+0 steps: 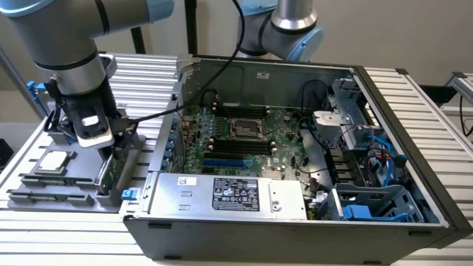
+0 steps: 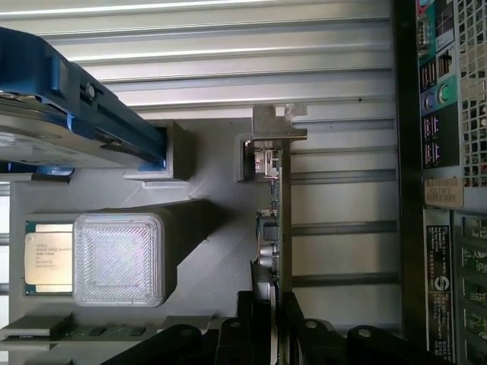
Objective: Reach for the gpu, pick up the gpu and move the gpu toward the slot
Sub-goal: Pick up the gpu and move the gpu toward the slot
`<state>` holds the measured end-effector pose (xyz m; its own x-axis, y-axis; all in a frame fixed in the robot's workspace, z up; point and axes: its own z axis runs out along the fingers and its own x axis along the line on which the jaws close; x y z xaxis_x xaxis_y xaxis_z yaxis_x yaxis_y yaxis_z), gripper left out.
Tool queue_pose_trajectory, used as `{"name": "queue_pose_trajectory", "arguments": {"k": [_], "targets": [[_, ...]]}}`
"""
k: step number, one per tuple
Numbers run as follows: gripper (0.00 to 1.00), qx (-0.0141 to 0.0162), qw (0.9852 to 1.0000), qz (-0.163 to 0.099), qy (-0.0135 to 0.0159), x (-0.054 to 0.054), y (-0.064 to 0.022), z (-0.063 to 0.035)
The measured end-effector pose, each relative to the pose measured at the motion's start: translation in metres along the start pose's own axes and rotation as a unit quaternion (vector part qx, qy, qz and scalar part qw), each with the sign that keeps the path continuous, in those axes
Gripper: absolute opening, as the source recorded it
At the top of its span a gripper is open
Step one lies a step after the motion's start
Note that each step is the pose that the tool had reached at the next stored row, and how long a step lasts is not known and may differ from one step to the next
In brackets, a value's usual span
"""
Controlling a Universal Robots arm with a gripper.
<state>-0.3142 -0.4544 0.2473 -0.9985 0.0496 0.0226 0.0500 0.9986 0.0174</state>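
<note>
The gripper [image 2: 270, 304] is set astride the gpu [image 2: 277, 220]; whether it's clamped or slack can't be told; the gpu is stood on edge in a slot of the grey holder tray [image 1: 74, 188], w/ its metal bracket [image 2: 278, 125] at one end; a square cpu chip [image 1: 55, 162] is seated in another recess; a hard drive w/ blue rails [image 2: 84, 129] is held alongside; on the exterior view's right, the open pc case [image 1: 296, 235] is laid flat, motherboard [image 1: 244, 136] and psu [image 1: 229, 194] inside.

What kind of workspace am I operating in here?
Likely a robotics lab bench for PC assembly: an open computer case with its motherboard, a slatted aluminium table, and a grey fixture tray holding parts.
</note>
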Motion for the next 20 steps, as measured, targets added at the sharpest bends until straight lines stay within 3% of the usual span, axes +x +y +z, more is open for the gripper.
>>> {"name": "queue_pose_trajectory", "arguments": {"k": [9,20], "targets": [[0.26,0.0002,1.0000,0.000,0.0054,0.000,0.0003,-0.0148],[0.26,0.0005,0.9999,0.000,0.0111,0.000,0.0010,-0.0584]]}}
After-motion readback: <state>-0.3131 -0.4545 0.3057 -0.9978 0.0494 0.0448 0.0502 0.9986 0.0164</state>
